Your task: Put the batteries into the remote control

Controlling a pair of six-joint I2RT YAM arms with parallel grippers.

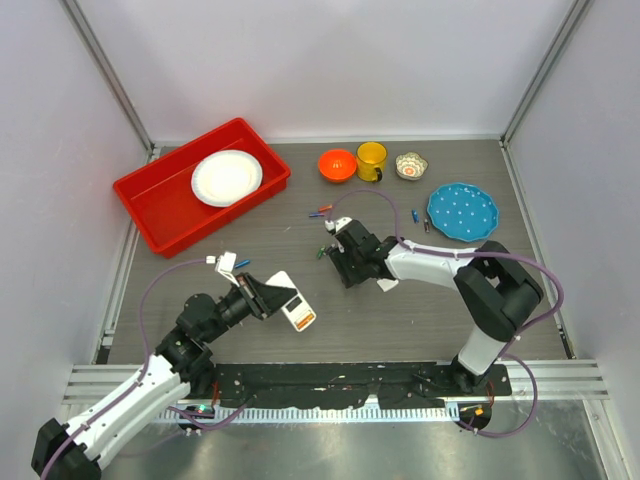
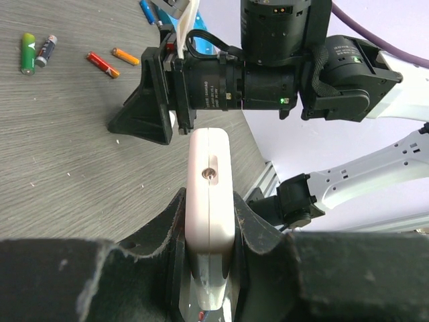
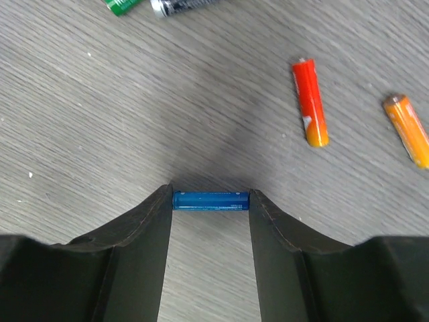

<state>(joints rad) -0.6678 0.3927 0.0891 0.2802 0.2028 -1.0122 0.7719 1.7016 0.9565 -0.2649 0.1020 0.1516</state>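
My left gripper (image 2: pixel 210 209) is shut on the white remote control (image 2: pixel 210 181), held edge-on; from above the remote control (image 1: pixel 297 309) shows its orange panel at the end away from the left gripper (image 1: pixel 270 298). My right gripper (image 3: pixel 210 201) is down at the table, shut on a blue battery (image 3: pixel 210 200) end to end. Its fingers (image 3: pixel 144 235) touch both battery ends. Red (image 3: pixel 310 102) and orange (image 3: pixel 406 129) batteries lie beyond it, with green (image 3: pixel 124 5) and dark ones at the top edge. From above, the right gripper (image 1: pixel 340 255) is mid-table.
A red bin (image 1: pixel 160 205) holding a white plate (image 1: pixel 226 177) stands back left. An orange bowl (image 1: pixel 338 164), yellow mug (image 1: pixel 371 160), small patterned bowl (image 1: pixel 411 165) and blue plate (image 1: pixel 462 211) line the back right. A white cover piece (image 1: pixel 226 263) lies near the right arm.
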